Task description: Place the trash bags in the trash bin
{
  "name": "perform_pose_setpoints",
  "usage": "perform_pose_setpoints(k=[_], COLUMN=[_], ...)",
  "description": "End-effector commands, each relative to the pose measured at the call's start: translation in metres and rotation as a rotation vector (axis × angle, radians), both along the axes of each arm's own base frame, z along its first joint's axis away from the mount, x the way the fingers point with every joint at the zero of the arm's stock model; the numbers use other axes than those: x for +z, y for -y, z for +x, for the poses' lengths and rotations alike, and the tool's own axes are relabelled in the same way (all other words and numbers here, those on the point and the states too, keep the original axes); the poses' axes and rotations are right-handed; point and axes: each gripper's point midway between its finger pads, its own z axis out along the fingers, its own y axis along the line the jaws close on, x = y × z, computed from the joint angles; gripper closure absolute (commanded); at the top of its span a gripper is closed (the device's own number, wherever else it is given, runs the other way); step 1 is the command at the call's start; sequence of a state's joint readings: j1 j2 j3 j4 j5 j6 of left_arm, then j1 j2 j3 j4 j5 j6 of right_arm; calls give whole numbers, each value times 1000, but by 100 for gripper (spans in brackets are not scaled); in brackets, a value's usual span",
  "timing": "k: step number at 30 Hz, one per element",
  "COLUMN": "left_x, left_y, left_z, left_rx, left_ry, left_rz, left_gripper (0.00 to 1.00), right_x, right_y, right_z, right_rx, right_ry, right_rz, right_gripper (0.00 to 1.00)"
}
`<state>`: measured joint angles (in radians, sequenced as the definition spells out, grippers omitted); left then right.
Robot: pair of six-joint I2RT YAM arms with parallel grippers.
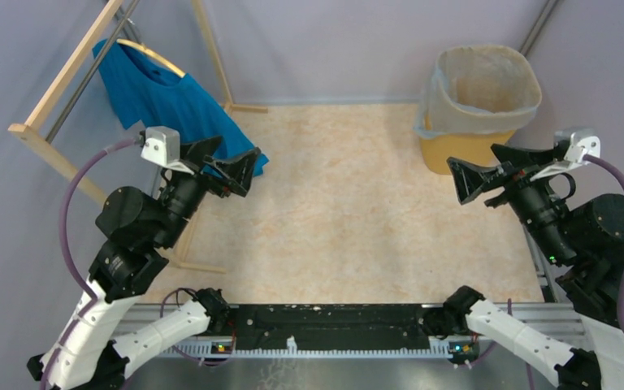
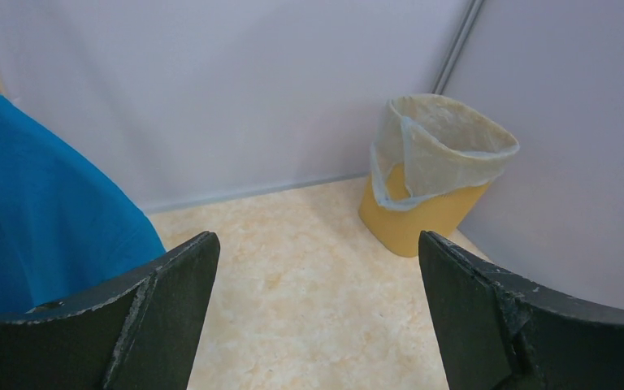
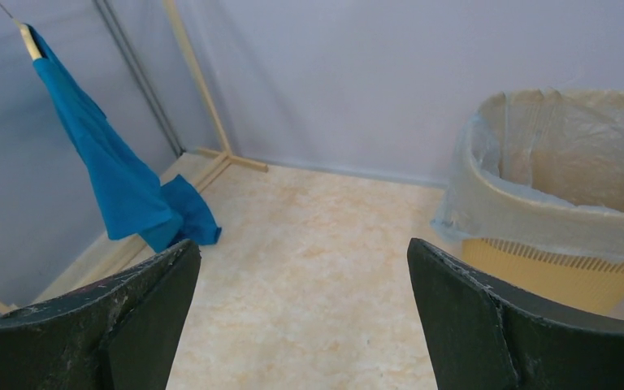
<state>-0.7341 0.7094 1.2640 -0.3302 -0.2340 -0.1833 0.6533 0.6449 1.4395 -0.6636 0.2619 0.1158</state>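
Note:
The yellow-orange trash bin (image 1: 461,150) stands at the far right corner. The translucent pale grey-blue trash bag (image 1: 479,89) lines it, its film folded out over the rim and hanging down the outside. Bin (image 2: 418,219) and bag (image 2: 443,150) also show in the left wrist view, and bin (image 3: 561,276) and bag (image 3: 536,187) in the right wrist view. My left gripper (image 1: 231,166) is open and empty at the left, far from the bin. My right gripper (image 1: 487,175) is open and empty, just in front of the bin.
A bright blue T-shirt (image 1: 162,97) hangs on a hanger from a wooden rack (image 1: 57,89) at the far left, close behind my left gripper. Grey walls close the back and sides. A metal post (image 1: 536,28) stands behind the bin.

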Motion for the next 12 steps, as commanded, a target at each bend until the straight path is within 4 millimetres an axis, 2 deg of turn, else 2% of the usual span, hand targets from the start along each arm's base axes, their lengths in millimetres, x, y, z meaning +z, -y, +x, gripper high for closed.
perform_pose_setpoints(k=[1, 6, 12], left_x=[12, 8, 3], left_y=[-9, -13, -16], left_z=[-1, -3, -2], left_rx=[33, 42, 57], left_ry=[20, 8, 2], left_rz=[-17, -15, -12], left_gripper=[1, 1, 1], right_x=[9, 14, -1], right_y=[10, 13, 11], right_z=[-7, -8, -5], right_rx=[-22, -33, -35], right_ry=[55, 79, 87], right_rz=[44, 71, 69], right_gripper=[1, 1, 1])
